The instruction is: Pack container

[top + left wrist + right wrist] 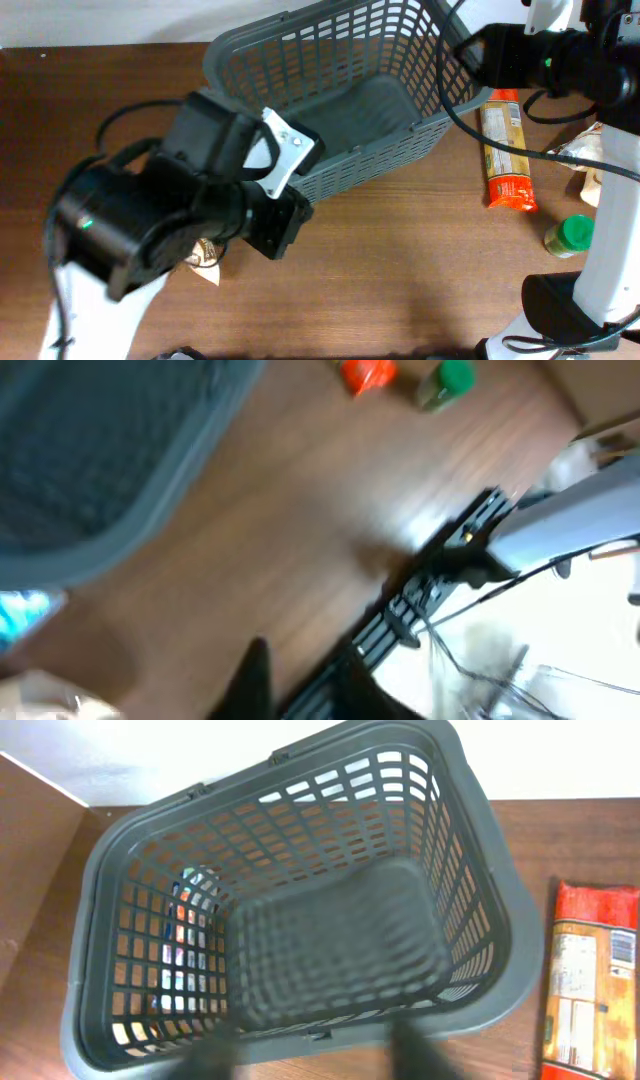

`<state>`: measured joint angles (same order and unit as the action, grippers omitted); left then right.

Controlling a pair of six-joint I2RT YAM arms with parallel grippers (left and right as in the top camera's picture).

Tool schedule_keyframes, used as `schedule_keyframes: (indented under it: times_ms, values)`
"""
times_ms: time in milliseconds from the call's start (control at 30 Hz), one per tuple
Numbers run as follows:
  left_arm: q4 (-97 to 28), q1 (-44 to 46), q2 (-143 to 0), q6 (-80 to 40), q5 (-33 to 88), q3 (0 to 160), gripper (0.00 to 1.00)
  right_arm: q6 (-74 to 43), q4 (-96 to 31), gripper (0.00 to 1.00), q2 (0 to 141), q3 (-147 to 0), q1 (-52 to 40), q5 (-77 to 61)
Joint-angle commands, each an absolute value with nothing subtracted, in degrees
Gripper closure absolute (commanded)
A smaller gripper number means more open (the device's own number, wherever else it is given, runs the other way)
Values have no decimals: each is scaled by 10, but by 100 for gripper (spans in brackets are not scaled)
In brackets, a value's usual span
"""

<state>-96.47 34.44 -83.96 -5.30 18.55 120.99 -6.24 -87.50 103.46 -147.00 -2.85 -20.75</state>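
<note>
**Overhead.** The container [340, 90], a grey slotted basket, stands at the far middle of the table [400, 290], tilted in this view. The left arm [170, 210] hangs high by its near-left corner and covers its own fingers. A small pale packet [207, 256] shows just under it. An orange packet [505, 150] and a green-capped jar [570, 235] lie to the right, apart from the basket.

**Left wrist.** This view is heavily blurred. The left gripper [290, 690] is closed, and nothing is pinched. The basket rim sits upper left, with the orange packet and jar far off at the top edge.

**Right wrist.** This is the clearest view into the basket, and nothing lies on its solid bottom. The right gripper [310, 1055] hovers over the near rim, fingers apart and holding nothing. Coloured wrapping glints through the left lattice from outside.

**Step.** Packing looks barely begun, and the left arm is moving high above the table. Next it calls for a grip on a first item, a lift clear of the rim and a release over the bare bottom.
</note>
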Motion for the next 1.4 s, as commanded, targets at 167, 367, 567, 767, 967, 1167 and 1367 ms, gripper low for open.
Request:
schedule_keyframes:
  times_ms: [167,367,567,767,967,1167,1367]
  values:
    - [-956,347,-841,-98,190,1079,98,-109,-874,96,1061,-1471,-34,-203]
    - [-930,347,-841,-101,216,1050,98,-108,-881,96,1101,-1471,-36,-203]
    - [-933,348,-841,-124,216,1050,98,-95,-893,96,1143,-1466,-47,-191]
    - [-919,349,-845,-137,216,1049,98,-93,-918,96,1171,-1466,-57,-115]
    - [-896,349,-876,-143,207,1049,98,-93,-924,96,1175,-1466,-56,-84]
    - [-887,349,-930,-143,201,1049,98,-93,-927,96,1175,-1466,-56,-72]
    - [-878,348,-959,-143,177,1049,98,-93,-929,96,1175,-1466,-56,-68]
